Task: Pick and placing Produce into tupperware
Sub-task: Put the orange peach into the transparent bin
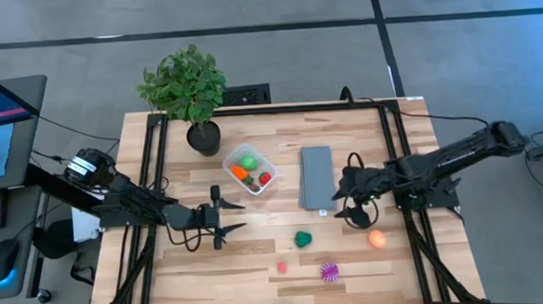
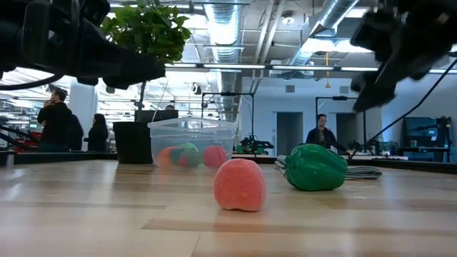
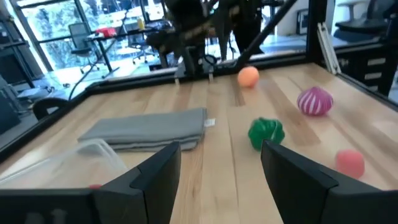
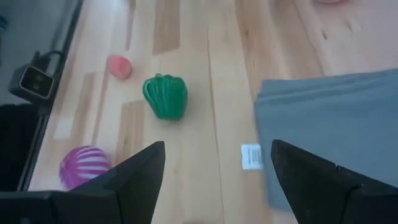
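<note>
The clear tupperware (image 1: 249, 170) stands on the table and holds a green ball, an orange carrot and a red piece; it also shows in the low view (image 2: 191, 143). A dark green piece (image 1: 302, 238), an orange ball (image 1: 377, 239), a pink piece (image 1: 282, 267) and a spiky purple ball (image 1: 329, 272) lie loose on the wood. My left gripper (image 1: 236, 216) is open and hovers near the tupperware's near side, pointing right (image 3: 221, 152). My right gripper (image 1: 338, 204) is open above the grey cloth's near end, pointing left toward the dark green piece (image 4: 166, 96).
A folded grey cloth (image 1: 317, 178) lies right of the tupperware. A leafy potted plant (image 1: 192, 91) stands at the far left corner. Black rails run along the table's left and right sides. People stand in the room beyond the table.
</note>
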Controlling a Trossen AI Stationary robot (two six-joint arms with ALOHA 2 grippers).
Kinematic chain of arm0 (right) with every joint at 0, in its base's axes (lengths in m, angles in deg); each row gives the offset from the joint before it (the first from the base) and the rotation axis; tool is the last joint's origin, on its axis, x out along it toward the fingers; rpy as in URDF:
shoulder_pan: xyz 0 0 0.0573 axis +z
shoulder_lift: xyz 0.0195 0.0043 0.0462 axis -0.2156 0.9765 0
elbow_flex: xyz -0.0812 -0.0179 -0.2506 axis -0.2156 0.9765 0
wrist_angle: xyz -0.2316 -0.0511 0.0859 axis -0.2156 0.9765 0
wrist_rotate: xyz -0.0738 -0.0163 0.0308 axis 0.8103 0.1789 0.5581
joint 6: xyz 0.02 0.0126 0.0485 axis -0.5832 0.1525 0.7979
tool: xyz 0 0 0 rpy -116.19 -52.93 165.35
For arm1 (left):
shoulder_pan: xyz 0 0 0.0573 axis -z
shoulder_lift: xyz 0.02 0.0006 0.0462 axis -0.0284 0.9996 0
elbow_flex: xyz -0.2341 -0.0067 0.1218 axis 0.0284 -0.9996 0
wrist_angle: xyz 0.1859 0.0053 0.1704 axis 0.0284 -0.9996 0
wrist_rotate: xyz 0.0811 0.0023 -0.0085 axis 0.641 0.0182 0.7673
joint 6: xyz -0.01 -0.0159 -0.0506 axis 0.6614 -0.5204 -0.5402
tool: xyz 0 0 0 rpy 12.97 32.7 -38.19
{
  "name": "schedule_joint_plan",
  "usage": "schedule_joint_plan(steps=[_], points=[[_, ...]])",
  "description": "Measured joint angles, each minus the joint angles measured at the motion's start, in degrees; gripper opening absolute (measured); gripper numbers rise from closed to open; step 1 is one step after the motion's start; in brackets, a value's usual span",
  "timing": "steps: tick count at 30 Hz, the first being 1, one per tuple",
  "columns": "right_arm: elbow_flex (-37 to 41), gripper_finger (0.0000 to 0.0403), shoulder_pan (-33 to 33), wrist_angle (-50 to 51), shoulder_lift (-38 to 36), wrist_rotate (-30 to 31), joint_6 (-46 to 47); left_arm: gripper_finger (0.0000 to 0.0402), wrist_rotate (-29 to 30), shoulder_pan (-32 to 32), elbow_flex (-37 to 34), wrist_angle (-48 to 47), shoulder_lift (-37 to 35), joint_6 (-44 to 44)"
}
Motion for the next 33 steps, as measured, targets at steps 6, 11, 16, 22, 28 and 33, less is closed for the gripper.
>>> schedule_joint_plan(steps=[6,11,16,22,28,33], points=[[-12.1,0.0317,8.9,23.0,0.0,6.6,12.4,0.0213,1.0,0.0,0.0,-3.4,0.0,-0.1],[-15.0,0.0317,21.9,33.0,0.0,14.6,28.7,0.0213,4.3,-0.2,0.0,-4.1,0.0,0.1],[-15.1,0.0317,33.6,37.6,1.3,22.6,41.9,0.0213,4.9,-1.1,0.0,-4.2,0.0,1.6],[-15.1,0.0317,40.0,41.8,7.5,23.4,49.5,0.0213,5.0,-2.4,0.0,-4.3,0.0,-0.5],[-15.1,0.0317,44.3,42.1,12.1,21.7,57.5,0.0213,5.1,-2.5,0.0,-4.1,0.0,-1.7],[-15.1,0.0317,46.8,42.1,12.3,20.4,67.3,0.0213,5.1,-2.5,0.0,-4.1,0.0,-2.3]])
